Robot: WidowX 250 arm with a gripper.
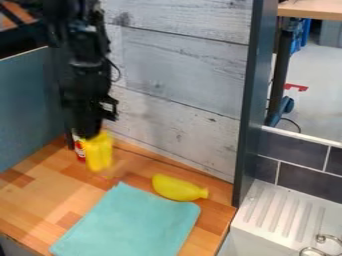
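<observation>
Gripper (89, 133) at yellow object (99, 151); jaw state unclear; red-and-white container (79, 149) just beside, markings unreadable

Toy kitchen (137, 226) (wooden counter (40, 175), ridged white sink unit (284, 210)).

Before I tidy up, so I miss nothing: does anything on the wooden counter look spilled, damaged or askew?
Nothing stands out: I see no spill or damage. The teal cloth lies flat, the yellow banana-shaped piece rests at its edge, and the yellow object is roughly upright at the gripper.
</observation>
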